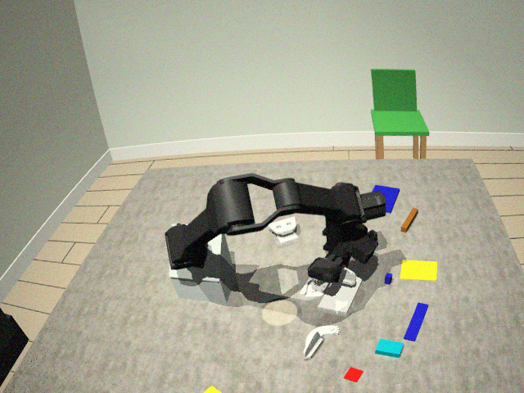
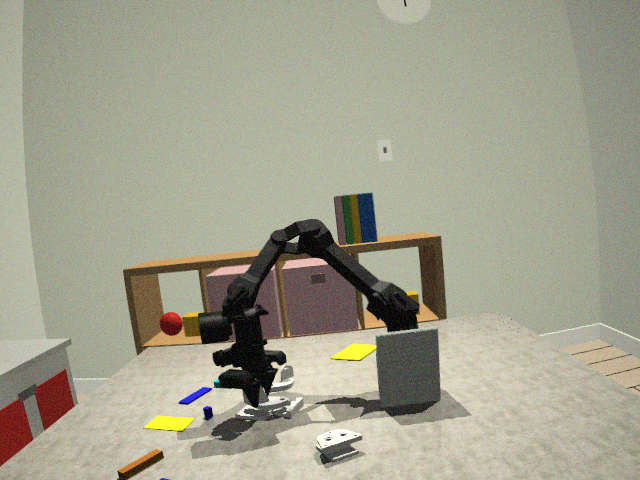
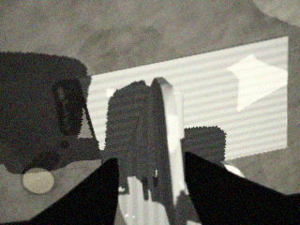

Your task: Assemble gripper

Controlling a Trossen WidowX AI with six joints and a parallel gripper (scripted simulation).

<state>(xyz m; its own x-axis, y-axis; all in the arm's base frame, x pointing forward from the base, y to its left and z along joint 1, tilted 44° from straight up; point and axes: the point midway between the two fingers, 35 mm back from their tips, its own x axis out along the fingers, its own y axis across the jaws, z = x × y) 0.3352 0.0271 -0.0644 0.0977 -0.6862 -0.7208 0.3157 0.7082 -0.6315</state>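
My gripper (image 1: 338, 282) (image 2: 261, 397) (image 3: 150, 162) points down, shut on a white jaw (image 3: 174, 128), which stands as a narrow strip between the fingers. The gripper is low over the white gripper base (image 1: 334, 305) (image 2: 250, 413) (image 3: 262, 122), whose ribbed plate lies flat on the table. The fingers and shadows hide the pins, and I cannot tell whether the held jaw touches a pin. The other jaw (image 1: 323, 328) (image 2: 286, 377) lies loose on the table. The white housing plate (image 1: 284, 227) (image 2: 338, 438), with holes in its top, stands apart from the base.
A grey block (image 1: 192, 289) (image 2: 408, 366) is under the arm's foot. Around the base lie a small blue cube (image 1: 388, 277) (image 2: 207, 412), a yellow sheet (image 1: 418, 270) (image 2: 169, 423), a blue strip (image 1: 416, 321), a cyan block (image 1: 389, 348) and an orange bar (image 1: 408, 219) (image 2: 140, 464).
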